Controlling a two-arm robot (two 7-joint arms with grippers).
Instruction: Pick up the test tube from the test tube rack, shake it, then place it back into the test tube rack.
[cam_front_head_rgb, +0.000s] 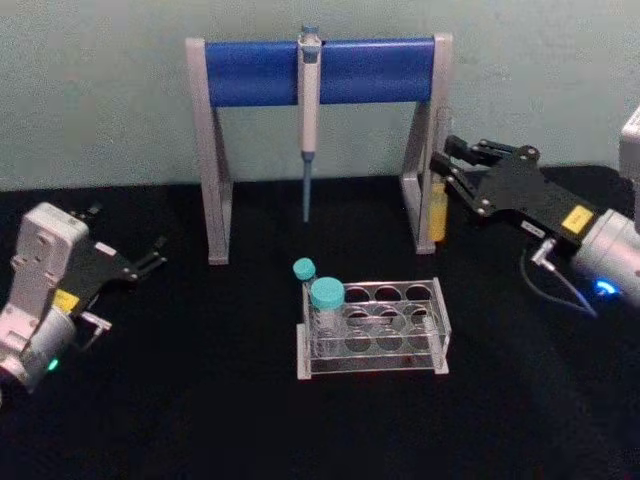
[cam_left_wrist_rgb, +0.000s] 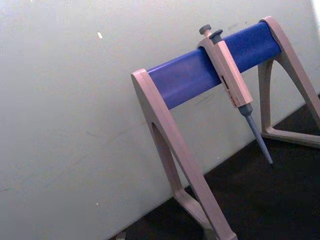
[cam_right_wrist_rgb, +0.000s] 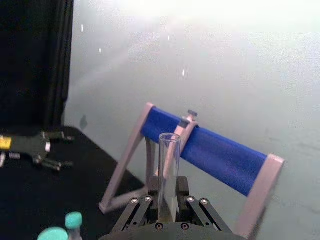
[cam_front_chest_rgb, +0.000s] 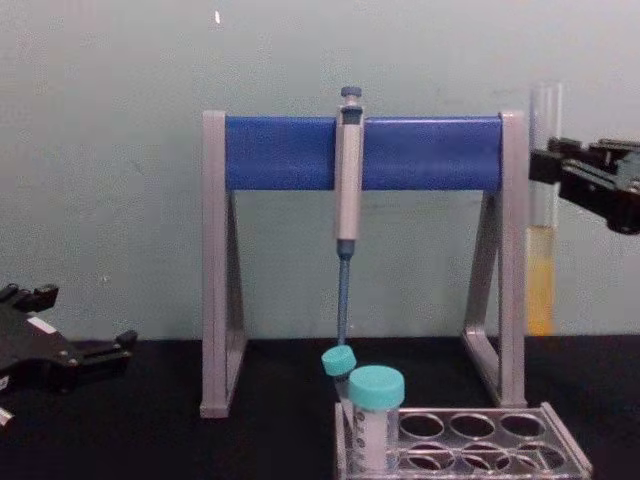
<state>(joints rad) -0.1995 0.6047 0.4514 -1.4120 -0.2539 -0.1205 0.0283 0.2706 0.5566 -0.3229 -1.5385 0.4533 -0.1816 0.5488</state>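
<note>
Up front, the test tube rack (cam_front_head_rgb: 375, 362) has free holes. The left gripper (cam_front_head_rgb: 128, 230) is parked off left, fingers apart, empty. Farther back the right gripper (cam_front_head_rgb: 448, 165) pinches the test tube (cam_front_head_rgb: 438, 215) upright in midair beside the pipette stand (cam_front_head_rgb: 320, 70). Looks like shake time; afterwards it needs lining up straight over a hole.

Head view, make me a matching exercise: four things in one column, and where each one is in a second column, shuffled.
1. test tube
2. pipette
3. teal-capped tubes
4. left gripper

A. hanging from the blue bar
B. standing in the test tube rack
C. held off the table by the right gripper
D. low at the left, open

Pairs: 1-C, 2-A, 3-B, 4-D
</note>
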